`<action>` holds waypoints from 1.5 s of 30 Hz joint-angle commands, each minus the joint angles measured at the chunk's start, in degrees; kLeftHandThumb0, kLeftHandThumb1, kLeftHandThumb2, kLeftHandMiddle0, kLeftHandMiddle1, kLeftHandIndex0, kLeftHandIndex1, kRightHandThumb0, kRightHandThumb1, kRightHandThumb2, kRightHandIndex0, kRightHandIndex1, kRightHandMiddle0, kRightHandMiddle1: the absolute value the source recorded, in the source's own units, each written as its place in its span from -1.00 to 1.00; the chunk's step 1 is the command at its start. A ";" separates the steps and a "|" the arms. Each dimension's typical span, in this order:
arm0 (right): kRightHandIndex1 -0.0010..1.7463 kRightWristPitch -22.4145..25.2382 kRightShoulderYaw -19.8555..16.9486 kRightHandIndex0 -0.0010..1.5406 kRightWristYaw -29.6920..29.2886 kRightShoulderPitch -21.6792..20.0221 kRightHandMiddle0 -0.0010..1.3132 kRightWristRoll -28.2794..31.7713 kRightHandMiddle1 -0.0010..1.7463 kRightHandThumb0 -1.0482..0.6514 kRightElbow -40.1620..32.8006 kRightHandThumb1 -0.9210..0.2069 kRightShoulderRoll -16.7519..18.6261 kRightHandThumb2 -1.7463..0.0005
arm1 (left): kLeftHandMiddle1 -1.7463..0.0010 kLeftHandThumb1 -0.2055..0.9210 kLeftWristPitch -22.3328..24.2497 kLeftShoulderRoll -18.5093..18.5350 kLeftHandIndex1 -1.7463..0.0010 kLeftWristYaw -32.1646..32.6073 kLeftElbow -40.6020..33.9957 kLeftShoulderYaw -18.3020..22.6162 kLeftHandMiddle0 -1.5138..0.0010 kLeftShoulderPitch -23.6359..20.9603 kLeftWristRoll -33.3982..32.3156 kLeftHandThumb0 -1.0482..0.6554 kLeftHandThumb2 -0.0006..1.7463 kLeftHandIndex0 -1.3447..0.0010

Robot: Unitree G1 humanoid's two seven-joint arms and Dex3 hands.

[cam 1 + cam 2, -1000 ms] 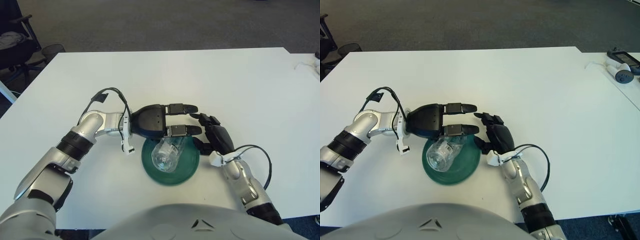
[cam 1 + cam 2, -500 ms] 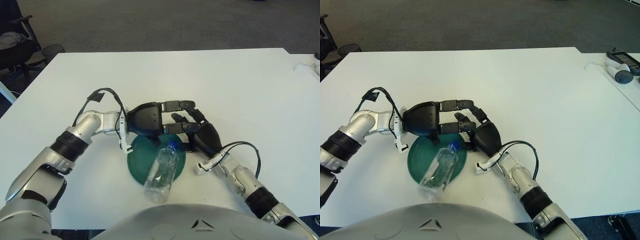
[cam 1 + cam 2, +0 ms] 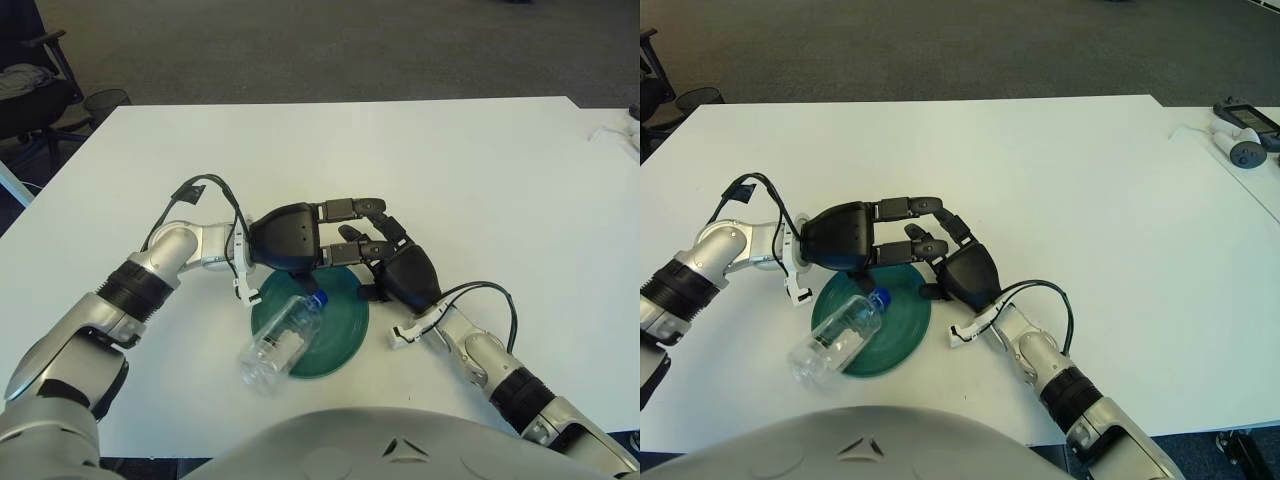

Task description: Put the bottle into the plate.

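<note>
The left hand is hovering over the far rim of the plate, fingers stretched out and holding nothing. The right hand is sitting just beside it at the plate's right edge — its fingers loosely bent, gripping nothing, their tips meeting the left hand's fingers. Below both hands the bottle is lying on its side, blue cap end over the plate — its base is jutting past the near-left rim over the white tabletop.
</note>
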 commanded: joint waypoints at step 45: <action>-0.76 2.35 5.00 -0.92 3.62 3.79 -1.00 -0.85 -0.56 -0.48 7.19 -1.00 -3.60 -0.20 | 1.00 1.00 -4.71 -3.26 0.99 -11.39 12.52 8.44 1.00 -6.53 -31.19 -0.85 0.14 0.98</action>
